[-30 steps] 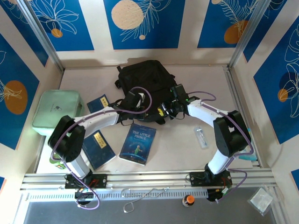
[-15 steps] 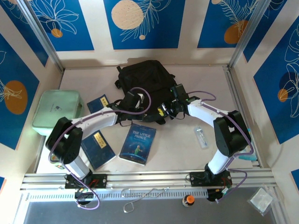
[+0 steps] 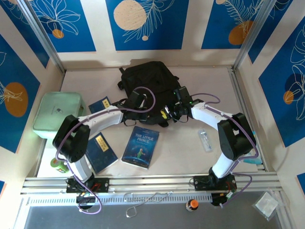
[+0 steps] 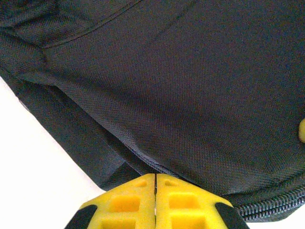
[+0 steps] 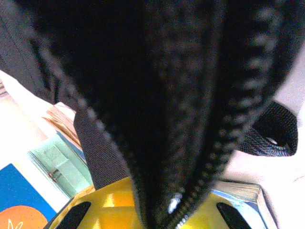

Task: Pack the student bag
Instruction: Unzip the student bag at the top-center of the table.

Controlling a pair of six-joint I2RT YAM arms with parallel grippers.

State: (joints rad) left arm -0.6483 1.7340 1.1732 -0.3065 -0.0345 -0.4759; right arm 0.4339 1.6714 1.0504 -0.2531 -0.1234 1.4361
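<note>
The black student bag (image 3: 145, 78) lies flat at the far middle of the table (image 3: 190, 157), both arms reaching to its near edge. By the look of it, packing has got no further than working at the opening. The right gripper (image 5: 152, 210) pinches a fold of the bag along its zip, the toothed track running up between its yellow fingers (image 5: 109, 202). The left gripper (image 4: 155, 183) sits at the bag's lower seam just beside the zip, fingers pressed together; whether any fabric is caught between them cannot be told. The bag's inside is hidden.

The items likely meant for it lie outside it — "The Little Prince" (image 3: 141, 146) just in front, a blue book (image 3: 101, 152) near the left arm, a smaller blue book (image 3: 101, 105) to the bag's left, a mint-green case (image 3: 57, 112) at the table's left edge and a small clear object (image 3: 205, 140) on the right. On this evidence, almost all the loading is left to do.
</note>
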